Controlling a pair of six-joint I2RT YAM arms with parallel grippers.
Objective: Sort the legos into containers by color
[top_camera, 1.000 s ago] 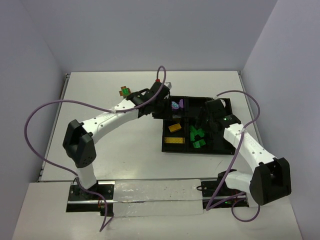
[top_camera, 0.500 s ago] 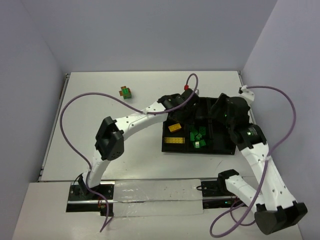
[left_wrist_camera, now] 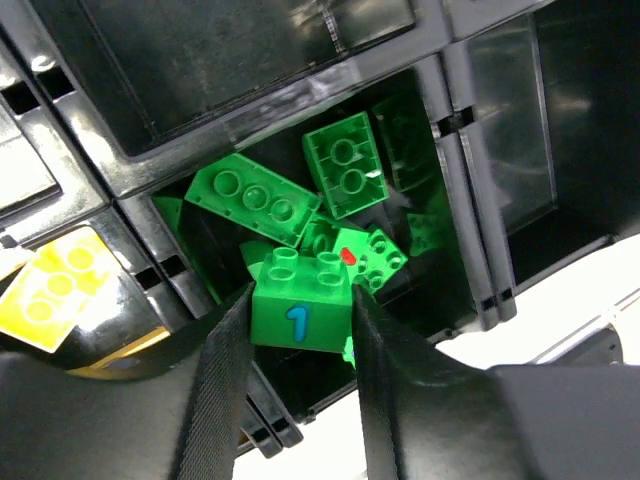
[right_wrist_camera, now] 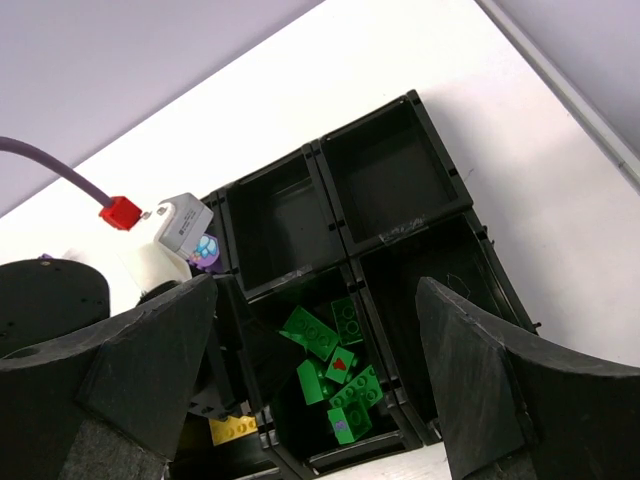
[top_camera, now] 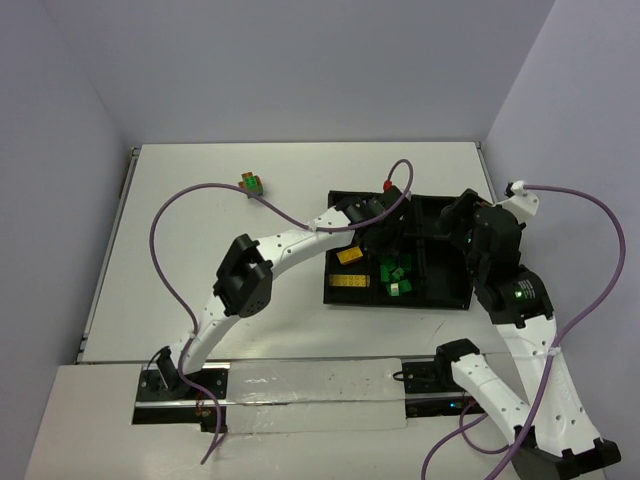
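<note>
Left gripper (left_wrist_camera: 297, 322) is clamped on a green brick (left_wrist_camera: 300, 300), just above the green compartment (left_wrist_camera: 455, 240) where other green bricks lie. We judge it light, rigid and slick, best pinched on flat sides. Its studs tip away from the fingers; it looks near-square, perhaps without a long axis. Our right gripper (right_wrist_camera: 318, 290) hangs wide apart to the right of that compartment.

left gripper (left_wrist_camera: 298, 325) narrow, seemingly pinching a green brick (left_wrist_camera: 300, 292); right gripper (right_wrist_camera: 315, 300) spread wide, held high

Bricks (top_camera: 395, 275) in two near tray compartments (top_camera: 337, 268); one cluster (top_camera: 251, 183) far-left on table (top_camera: 200, 250).
</note>
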